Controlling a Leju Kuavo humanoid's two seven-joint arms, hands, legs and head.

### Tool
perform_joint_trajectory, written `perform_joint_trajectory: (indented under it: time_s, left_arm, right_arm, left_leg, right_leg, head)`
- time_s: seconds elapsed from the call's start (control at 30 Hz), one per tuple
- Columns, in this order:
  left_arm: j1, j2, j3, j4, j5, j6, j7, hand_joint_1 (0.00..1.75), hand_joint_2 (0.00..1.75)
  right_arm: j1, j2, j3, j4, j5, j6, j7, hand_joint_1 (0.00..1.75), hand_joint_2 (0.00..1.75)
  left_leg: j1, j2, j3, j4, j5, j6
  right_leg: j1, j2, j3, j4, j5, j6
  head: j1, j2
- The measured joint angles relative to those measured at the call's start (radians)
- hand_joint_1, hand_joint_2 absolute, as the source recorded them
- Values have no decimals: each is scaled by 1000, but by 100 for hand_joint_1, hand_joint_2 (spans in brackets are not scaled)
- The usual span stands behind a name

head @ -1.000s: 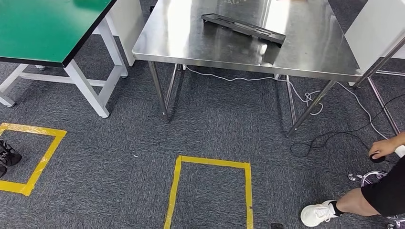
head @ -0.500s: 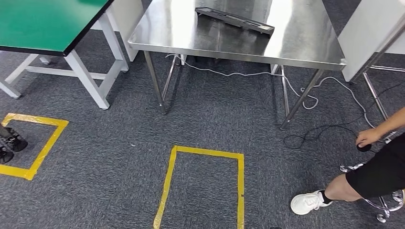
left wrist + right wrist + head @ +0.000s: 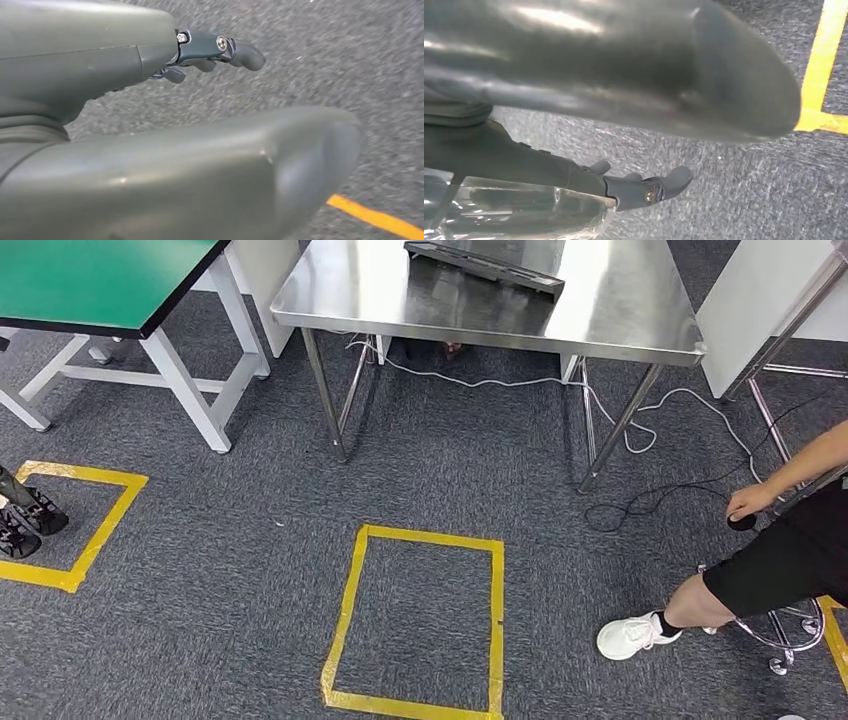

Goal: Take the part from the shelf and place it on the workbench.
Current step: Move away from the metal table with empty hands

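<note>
A long dark part [image 3: 484, 265] is seen lying flat on the steel counter [image 3: 600, 320] at the top of the head view, set at a slant toward the counter's far side. A green-topped counter [image 3: 90, 285] stands to the left, apart from the steel one. White and black cables [image 3: 640, 440] trail over the grey carpet [image 3: 250, 570] beneath and beside the steel counter. A yellow tape rectangle [image 3: 350, 600] is marked on the carpet in the foreground, with a second tape outline [image 3: 100, 530] at the left edge. A seated person [image 3: 790, 560] is observed at the right, one hand on a small black object [image 3: 741, 523] held above the floor.

The left robot hand [image 3: 210, 50] is shown above the carpet, fingers extended and apart, nothing held. The right robot hand [image 3: 644, 187] is likewise extended over the carpet with nothing gripped; clear plastic covers the back of the hand.
</note>
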Motion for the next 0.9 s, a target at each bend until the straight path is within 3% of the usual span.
perform_joint_trajectory:
  time_s: [0.07, 0.13, 0.2, 0.27, 0.3, 0.33, 0.37, 0.4, 0.47, 0.5, 0.53, 0.57, 0.6, 0.67, 0.73, 0.8, 0.83, 0.87, 0.9]
  left_arm:
    - [2, -2, 0, 0, -3, 3, 3, 0, 0]
    - [4, -3, 0, 0, -6, 4, 4, 0, 0]
    - [5, -4, 0, 0, -8, 4, 4, 0, 0]
    - [5, -4, 0, 0, -8, 4, 4, 0, 0]
    - [5, -4, 0, 0, -8, 4, 4, 0, 0]
    - [5, -4, 0, 0, -8, 4, 4, 0, 0]
    - [5, -4, 0, 0, -8, 4, 4, 0, 0]
    - [5, -4, 0, 0, -8, 4, 4, 0, 0]
    - [8, -2, 0, 0, -8, 4, 4, 0, 0]
    - [11, 0, 0, 0, -8, 4, 4, 0, 0]
    - [13, 1, 1, 0, -8, 4, 5, 0, 0]
    - [14, 1, 1, 0, -8, 5, 5, 0, 0]
    - [12, 0, 1, 0, -8, 5, 6, 0, 0]
    - [7, -2, 1, 0, -9, 5, 6, 0, 0]
    - [8, -3, 0, 0, -10, 5, 8, 0, 0]
    - [11, -4, 0, 0, -11, 5, 10, 0, 0]
    - [11, -5, 0, 1, -12, 6, 12, 0, 0]
    - [11, -5, 0, 1, -13, 7, 13, 0, 0]
    - [11, -5, 0, 1, -14, 8, 14, 0, 0]
  right_arm:
    - [-2, 3, 5, 0, 2, 2, -4, 0, 0]
    - [-2, 7, 9, 0, 4, 2, -5, 0, 0]
    - [0, 8, 11, 0, 5, 2, -5, 0, 0]
    - [2, 8, 12, 0, 5, 2, -5, 0, 0]
    - [3, 8, 12, 0, 5, 2, -5, 0, 0]
    - [5, 8, 12, 0, 5, 2, -5, 0, 0]
    - [7, 8, 12, 0, 6, 2, -5, 0, 0]
    - [8, 9, 12, 0, 6, 2, -5, 0, 0]
    - [8, 13, 12, 1, 5, 2, -5, 0, 0]
    - [6, 16, 13, 1, 5, 2, -5, 0, 0]
    - [5, 19, 13, 1, 5, 2, -5, 0, 0]
    - [4, 20, 13, 2, 6, 2, -5, 0, 0]
    - [5, 18, 13, 2, 7, 2, -5, 0, 0]
    - [7, 15, 13, 2, 10, 2, -4, 0, 0]
    - [5, 13, 14, 3, 14, 2, -3, 0, 0]
    - [3, 11, 15, 3, 18, 2, -1, 0, 0]
    - [4, 11, 16, 3, 18, 2, 1, 0, 0]
    - [6, 11, 17, 3, 19, 2, 2, 0, 0]
    - [8, 10, 18, 3, 19, 2, 4, 0, 0]
  left_leg:
    - [0, 5, -5, 16, -2, -10]
    - [5, 9, -8, 39, -23, -18]
    - [7, 3, -36, 128, -104, -24]
    - [6, -5, -89, 279, -205, -23]
    - [5, -7, -109, 342, -233, -19]
    - [2, -8, -112, 372, -239, -12]
    - [-2, -12, -96, 363, -225, -1]
    - [-8, -23, -62, 316, -197, 15]
    - [-26, -81, 25, 177, -136, 52]
    - [-34, -109, 58, 120, -116, 66]
    - [-42, -126, 78, 85, -106, 71]
    - [-46, -124, 89, 64, -103, 71]
    - [-44, -108, 92, 50, -103, 69]
    - [-41, -78, 95, 29, -99, 68]
    - [-41, -48, 92, 18, -93, 71]
    - [-43, -14, 82, 19, -89, 73]
    - [-44, 2, 78, 19, -87, 73]
    - [-44, 16, 75, 19, -85, 72]
    - [-45, 29, 73, 19, -83, 70]
  right_leg:
    - [2, 2, 12, -26, -21, -32]
    - [-8, 11, 7, -25, -18, -51]
    - [-7, 17, -2, -25, -3, -64]
    - [-2, 28, -14, -25, 13, -73]
    - [2, 35, -21, -24, 20, -75]
    - [7, 43, -25, -24, 25, -77]
    - [13, 53, -29, -23, 29, -78]
    - [20, 64, -31, -23, 32, -79]
    - [27, 88, -33, -22, 36, -80]
    - [31, 102, -35, -20, 39, -79]
    - [33, 116, -39, -19, 42, -75]
    - [39, 132, -44, -18, 46, -70]
    - [42, 143, -51, -16, 49, -65]
    - [47, 113, -76, 11, 34, -61]
    - [47, 52, -130, 114, -18, -63]
    - [42, 28, -194, 251, -73, -59]
    - [39, 25, -207, 286, -83, -53]
    - [37, 22, -197, 277, -77, -45]
    - [37, 15, -164, 226, -58, -37]
  head:
    - [1, 0]
    - [-3, 0]
    - [-6, 0]
    - [-9, 0]
    - [-9, 0]
    - [-10, 0]
    - [-9, 0]
    - [-9, 0]
    - [-7, 0]
    - [-6, 0]
    - [-4, 0]
    - [-4, 0]
    - [-5, 0]
    - [-4, 0]
    - [-1, 0]
    - [2, 0]
    - [2, 0]
    - [2, 0]
    - [2, 0]
